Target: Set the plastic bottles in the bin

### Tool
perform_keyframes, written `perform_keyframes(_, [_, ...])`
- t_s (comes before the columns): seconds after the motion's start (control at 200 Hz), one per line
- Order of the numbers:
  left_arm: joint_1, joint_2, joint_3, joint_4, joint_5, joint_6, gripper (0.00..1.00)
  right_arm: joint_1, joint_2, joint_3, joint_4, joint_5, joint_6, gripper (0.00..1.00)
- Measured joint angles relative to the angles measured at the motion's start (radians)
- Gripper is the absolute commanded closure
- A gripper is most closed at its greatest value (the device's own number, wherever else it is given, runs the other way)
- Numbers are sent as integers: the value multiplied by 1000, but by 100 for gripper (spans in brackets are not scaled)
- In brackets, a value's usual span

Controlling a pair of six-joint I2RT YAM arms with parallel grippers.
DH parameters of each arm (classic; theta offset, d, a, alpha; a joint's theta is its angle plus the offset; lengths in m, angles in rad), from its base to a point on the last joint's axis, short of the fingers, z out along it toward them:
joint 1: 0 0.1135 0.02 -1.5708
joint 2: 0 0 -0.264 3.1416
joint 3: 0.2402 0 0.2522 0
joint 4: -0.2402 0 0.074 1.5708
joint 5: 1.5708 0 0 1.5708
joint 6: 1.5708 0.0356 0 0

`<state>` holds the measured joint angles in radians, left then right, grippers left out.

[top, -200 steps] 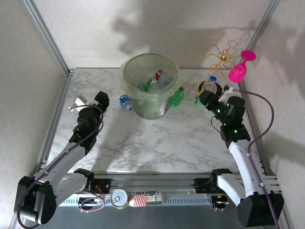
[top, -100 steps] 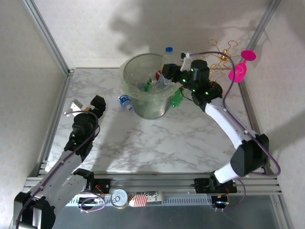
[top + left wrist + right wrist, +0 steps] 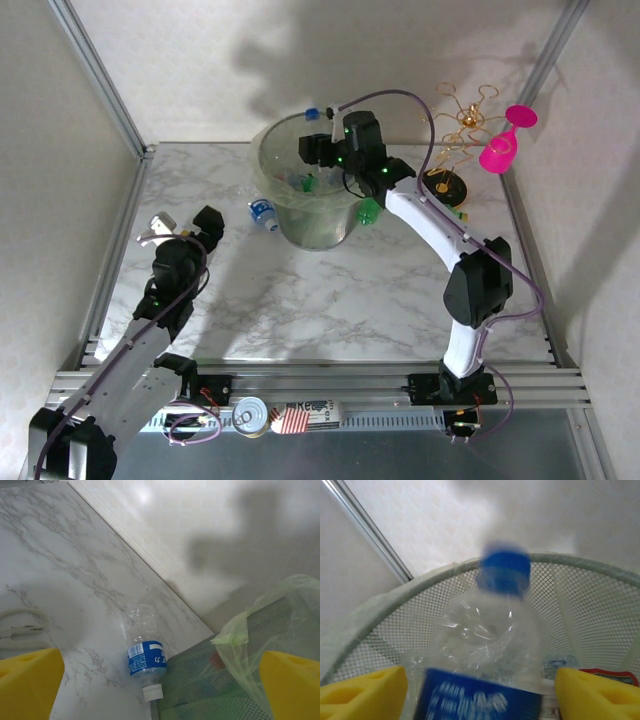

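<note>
My right gripper [image 3: 316, 150] hangs over the bin [image 3: 262, 165], a large round mesh bucket lined with a clear bag. A clear bottle with a blue cap [image 3: 485, 650] stands blurred between its yellow fingers [image 3: 362, 692], with a small gap on each side; the jaws are open. Its cap [image 3: 312, 112] shows above the rim. Several bottles lie inside the bin. Another clear bottle with a blue label [image 3: 142, 650] lies on the marble against the bin's left side [image 3: 225, 680]. My left gripper [image 3: 185, 222] is open, short of that bottle [image 3: 263, 212]. A green bottle [image 3: 369, 210] lies at the bin's right foot.
A gold wire stand [image 3: 462, 125] on a black base and a pink wine glass [image 3: 505, 140] stand at the back right. A tin can [image 3: 250, 415] rests on the front rail. Walls and metal frame posts close in the table's sides and back.
The right arm swung from the table's right side up over the bin, carrying the blue-capped bottle, and its jaws have spread apart. The left arm has drawn back a little.
</note>
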<state>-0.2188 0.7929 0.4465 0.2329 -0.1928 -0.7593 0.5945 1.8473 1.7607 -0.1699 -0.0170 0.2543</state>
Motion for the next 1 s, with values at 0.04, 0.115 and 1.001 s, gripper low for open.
perform_keyframes(0.04, [0, 2, 0, -1, 5, 0, 0, 0, 3, 12, -11, 7, -8, 10])
perform_keyframes(0.115, [0, 6, 0, -2, 18, 0, 0, 0, 4, 34, -22, 23, -14, 7])
perform_keyframes(1.001, [0, 540, 242, 19, 156, 2, 1, -66, -720, -847, 184, 343, 31, 1])
